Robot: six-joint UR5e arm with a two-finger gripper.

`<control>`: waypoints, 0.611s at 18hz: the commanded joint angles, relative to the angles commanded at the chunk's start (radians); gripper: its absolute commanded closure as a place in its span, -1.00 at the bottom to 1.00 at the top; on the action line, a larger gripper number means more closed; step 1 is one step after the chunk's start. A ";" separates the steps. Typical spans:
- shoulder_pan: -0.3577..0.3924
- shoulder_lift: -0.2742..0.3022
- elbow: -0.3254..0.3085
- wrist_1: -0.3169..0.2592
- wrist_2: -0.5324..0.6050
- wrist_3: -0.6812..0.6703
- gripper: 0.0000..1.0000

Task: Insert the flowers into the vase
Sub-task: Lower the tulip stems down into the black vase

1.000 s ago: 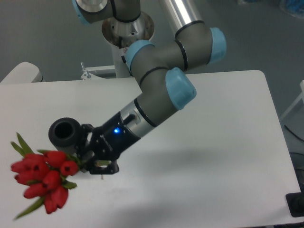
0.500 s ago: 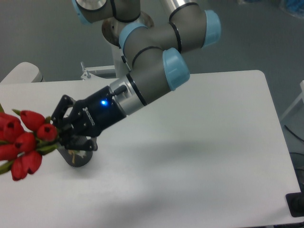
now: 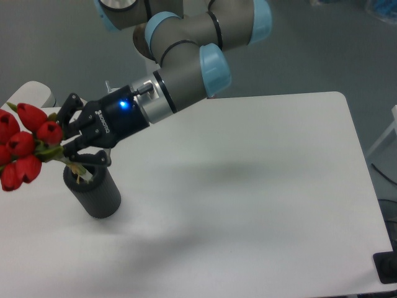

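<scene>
The flowers [image 3: 25,146] sit at the far left of your view, held above the table [image 3: 248,186]: red tulip buds bunched together, with a few cut off by the left edge of the frame. The bunch is tilted, heads pointing left and slightly up, and the pale stems run down to the right toward the vase [image 3: 93,189]. The stem ends appear at the vase's mouth; how far they reach inside you cannot tell from this angle.

The vase is a matte black cylinder standing upright on the white table, near the left side, just below the bunch and partly under the tool.

The gripper [image 3: 67,141] is clamped on the flowers just behind the buds, its black fingers [image 3: 71,108] showing above and below the stems. It comes in from the right, nearly level with the table. A blue light [image 3: 123,104] is lit on the wrist body.

Behind that, the arm [image 3: 186,56], grey with light blue joint caps, rises up and right to its base [image 3: 146,46] at the far edge of the table. A shadow lies on the tabletop to the right of the vase.
</scene>
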 joint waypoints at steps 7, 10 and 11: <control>-0.009 0.011 -0.031 0.003 0.000 0.008 1.00; -0.014 0.009 -0.040 0.017 0.000 0.009 1.00; -0.015 0.006 -0.051 0.037 0.002 0.011 1.00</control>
